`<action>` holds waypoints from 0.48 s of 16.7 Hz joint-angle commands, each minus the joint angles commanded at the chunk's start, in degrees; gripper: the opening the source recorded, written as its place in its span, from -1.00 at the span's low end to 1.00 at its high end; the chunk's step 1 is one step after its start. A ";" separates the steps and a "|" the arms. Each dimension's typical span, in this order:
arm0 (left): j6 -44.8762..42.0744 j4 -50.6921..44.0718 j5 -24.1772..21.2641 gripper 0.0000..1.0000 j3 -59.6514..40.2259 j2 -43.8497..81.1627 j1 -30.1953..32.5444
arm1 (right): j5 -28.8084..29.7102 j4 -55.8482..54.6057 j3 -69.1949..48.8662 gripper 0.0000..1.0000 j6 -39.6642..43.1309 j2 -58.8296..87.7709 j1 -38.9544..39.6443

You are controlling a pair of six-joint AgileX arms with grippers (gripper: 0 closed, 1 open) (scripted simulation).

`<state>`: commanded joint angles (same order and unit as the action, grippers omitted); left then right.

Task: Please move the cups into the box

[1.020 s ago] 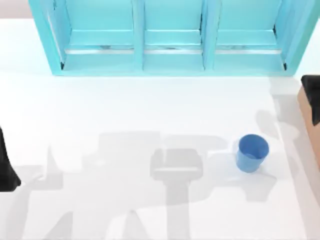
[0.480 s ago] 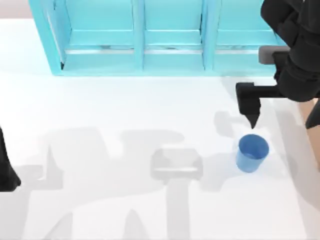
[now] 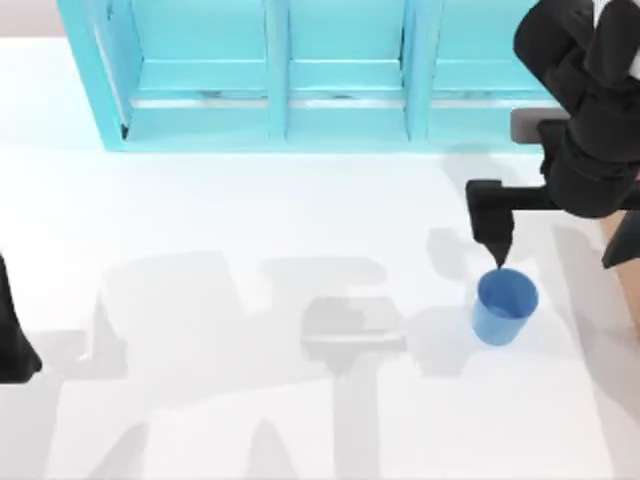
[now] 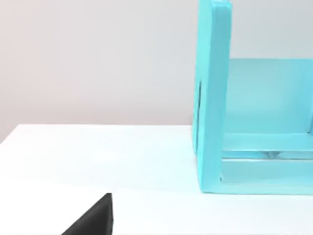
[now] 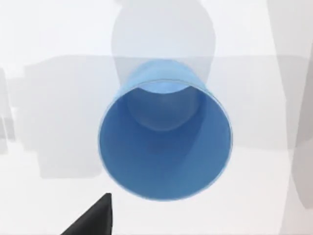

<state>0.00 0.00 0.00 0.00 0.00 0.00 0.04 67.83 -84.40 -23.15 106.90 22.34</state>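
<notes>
Blue cup (image 3: 504,306) sits upright on the white surface (image 3: 250,220), lower right of the top frame, mouth open upward. In the right wrist view the blue cup (image 5: 165,137) is seen from directly above, centred in frame, inside bare.

Right end effector (image 3: 497,255) is right over it: one of the two visible finger tips (image 3: 497,250) points down at the cup's upper-left rim, touching or just short of it, can't tell which. The right end effector is open, I can make out two fingers wide apart. Rest of the right arm fills the upper right corner.

Tan box (image 3: 622,255): just a sliver at the right edge, just beside the cup, partly under the arm.

Turquoise shelf unit (image 3: 340,75) runs along the top of the frame, well apart from the cup.

Left arm parked at the lower left edge; left end effector (image 3: 15,340) state: cannot tell.
</notes>
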 joint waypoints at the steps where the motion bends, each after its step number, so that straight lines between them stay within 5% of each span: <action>1: 0.00 0.00 0.00 1.00 0.00 0.00 0.00 | -0.01 -2.29 1.63 1.00 -0.04 0.56 0.01; 8: 0.00 0.00 0.00 1.00 0.00 0.00 0.00 | 0.01 -17.35 12.30 1.00 -0.35 4.67 0.27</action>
<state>0.00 0.00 0.00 0.00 0.00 0.00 0.04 50.48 -72.10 -23.50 111.57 22.61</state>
